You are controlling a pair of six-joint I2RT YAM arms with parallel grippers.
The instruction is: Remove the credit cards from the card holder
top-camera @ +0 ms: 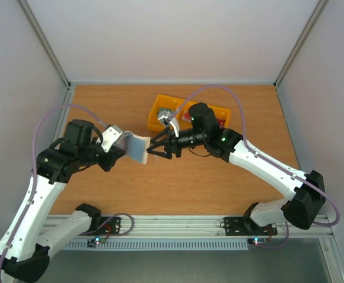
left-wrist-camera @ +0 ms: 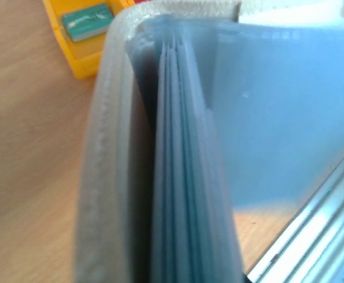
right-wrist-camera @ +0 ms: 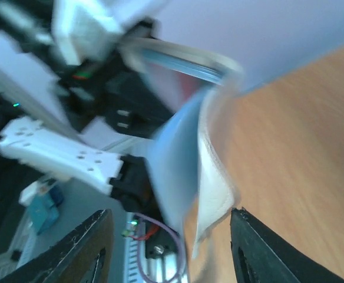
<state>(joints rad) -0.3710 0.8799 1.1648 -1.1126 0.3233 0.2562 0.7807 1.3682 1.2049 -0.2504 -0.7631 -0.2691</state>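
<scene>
Card holder hangs in the air above the middle of the wooden table, spread open between the two arms. Its cream-beige cover faces outward, and its translucent grey-blue sleeves fan out from the spine; the left wrist view shows them edge-on as a stack of thin leaves.

The left gripper is clamped on the holder's left side and holds it off the table. Its own fingers are hidden behind the holder in the wrist view.

The right gripper points at the holder's free edge with its jaws parted. A loose beige flap of the holder hangs in the gap between the two black fingers and touches neither of them. The right wrist view is blurred.

Behind the holder, toward the far side of the table, sits the yellow tray. A teal card lies flat in one of its compartments. Something red shows in the tray's right end, too hidden by the right arm to identify.
</scene>
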